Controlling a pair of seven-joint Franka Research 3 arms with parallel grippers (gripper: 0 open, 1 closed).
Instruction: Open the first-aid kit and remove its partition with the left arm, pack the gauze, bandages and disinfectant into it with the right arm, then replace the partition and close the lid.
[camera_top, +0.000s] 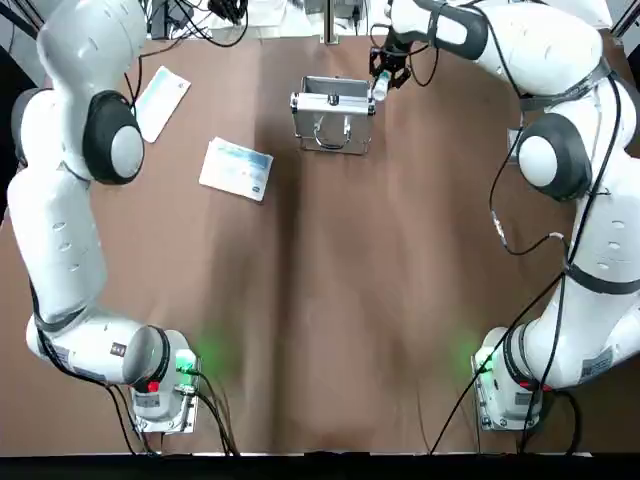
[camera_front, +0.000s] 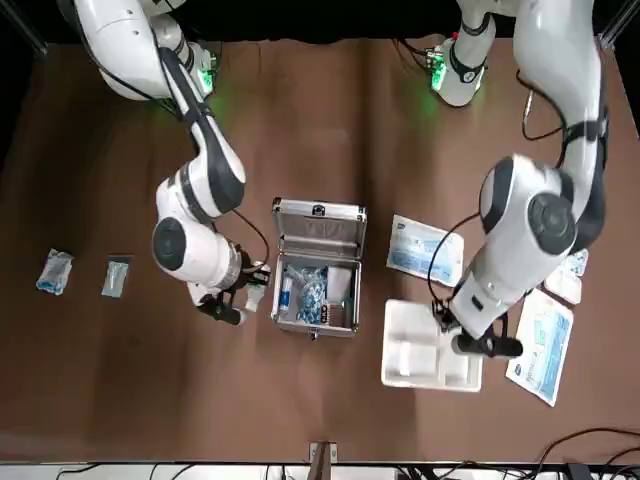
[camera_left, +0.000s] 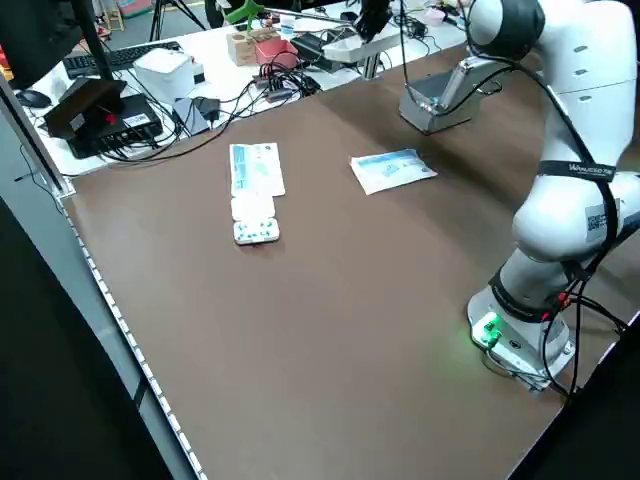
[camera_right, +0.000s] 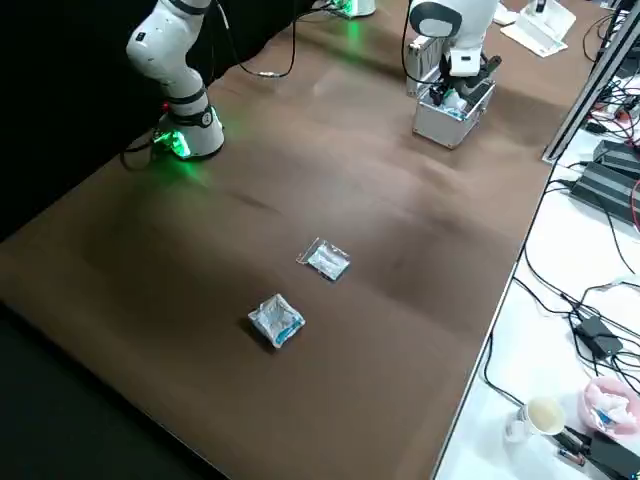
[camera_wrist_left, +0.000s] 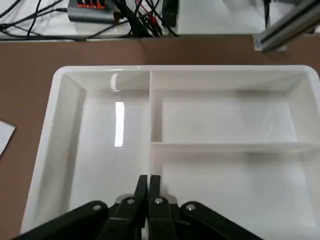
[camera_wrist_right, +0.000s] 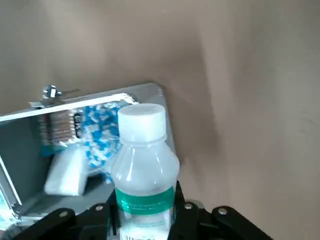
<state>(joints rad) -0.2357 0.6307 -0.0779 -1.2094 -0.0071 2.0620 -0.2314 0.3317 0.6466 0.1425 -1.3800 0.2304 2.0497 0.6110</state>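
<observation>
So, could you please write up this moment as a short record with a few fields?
case: first-aid kit open on the table, lid up, blue-and-white packets already inside
partition: partition out of the case, held up above the table beside it
left pincer: left pincer shut on the partition's inner divider wall
right pincer: right pincer shut on the disinfectant, held upright beside the open case
still on the table: two small packets well away from the case, and flat packs near the left arm
</observation>
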